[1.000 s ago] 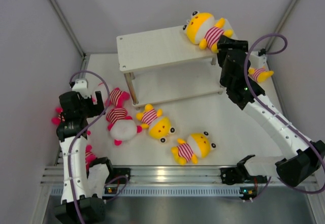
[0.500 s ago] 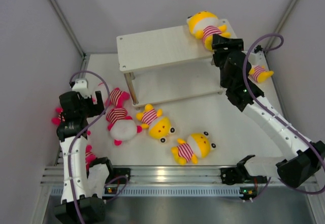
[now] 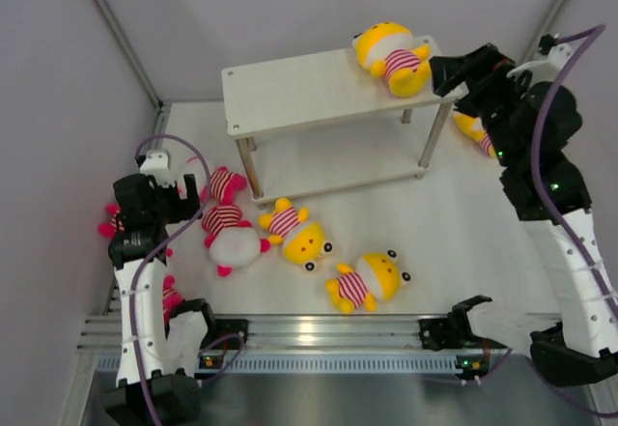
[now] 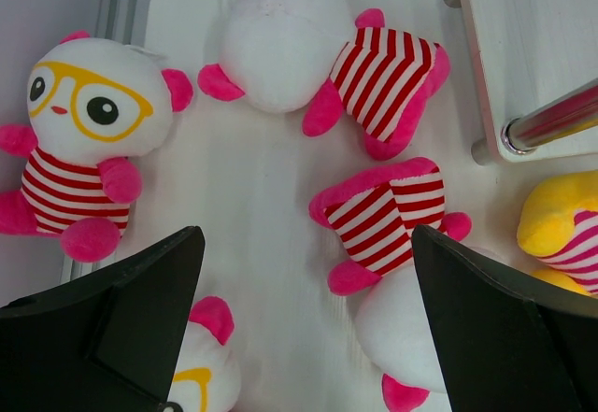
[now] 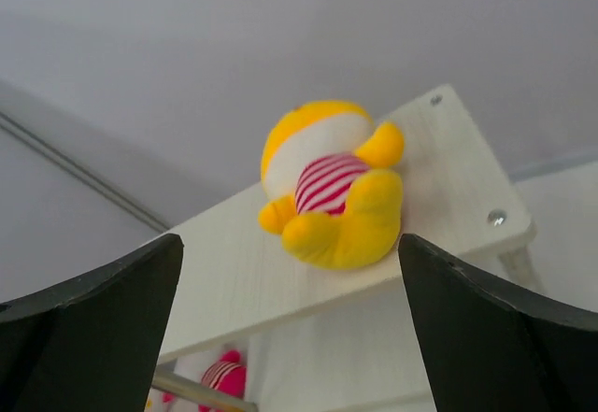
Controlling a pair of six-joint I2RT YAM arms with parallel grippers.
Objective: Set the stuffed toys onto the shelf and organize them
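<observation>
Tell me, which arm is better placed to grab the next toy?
Probably the left. The left claw, open, hovers right above the pink dolls on the table. The right claw, also open, is up by the shelf, beside the yellow doll already lying on its top board.

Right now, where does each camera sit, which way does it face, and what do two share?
Top external: overhead from behind, looking down on the shelf and table; left arm and right arm show.
Left wrist: looks down at pink dolls on the table; its open fingers frame the bottom.
Right wrist: looks across at the yellow doll on the shelf's top board; its open fingers show.
Shared: top and right wrist both see that yellow doll.
</observation>
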